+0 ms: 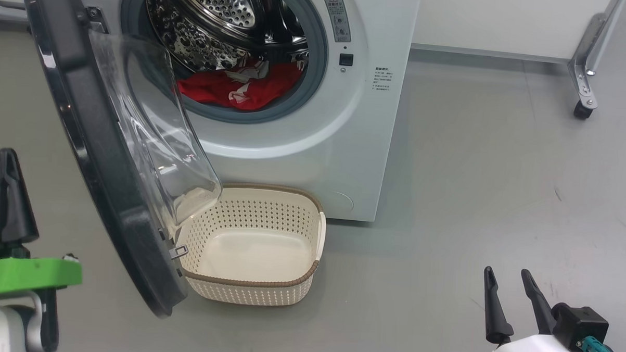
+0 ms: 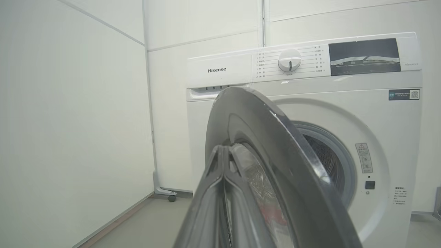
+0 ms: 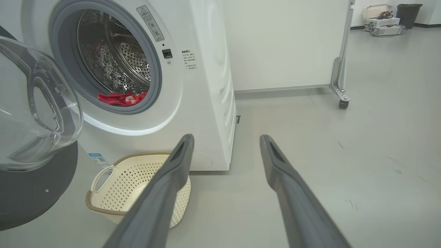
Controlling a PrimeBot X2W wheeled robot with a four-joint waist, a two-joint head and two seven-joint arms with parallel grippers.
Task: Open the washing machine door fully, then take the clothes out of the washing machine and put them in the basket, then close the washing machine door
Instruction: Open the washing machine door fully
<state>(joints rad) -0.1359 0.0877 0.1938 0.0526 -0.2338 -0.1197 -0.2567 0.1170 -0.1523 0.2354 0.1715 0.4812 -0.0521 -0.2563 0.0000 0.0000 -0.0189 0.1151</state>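
Door (image 1: 100, 153) open beside pressed-together left gripper (image 1: 6, 157); clothes (image 1: 233, 87) in washer (image 1: 345, 146) and empty basket (image 1: 246, 293) wait ahead-left of spread right gripper (image 1: 507, 274).

On my left wrist cam the left gripper (image 2: 223, 151) has its two fingers pressed flat together, pointing up at the washing machine door (image 2: 275, 144), which stands swung out almost edge-on to me, and I honestly can't tell if the tips touch it. Behind it sits the white washing machine (image 2: 344, 113) with its dial (image 2: 289, 60), dark display panel (image 2: 364, 51), little blue label (image 2: 403, 94) and grey seal (image 2: 346, 165) round the drum mouth. A blurry smear of red clothes (image 2: 272, 215) shows through the door glass, and a white wall panel (image 2: 69, 120) runs down the left, with a caster (image 2: 171, 198) on the floor near the machine's corner.
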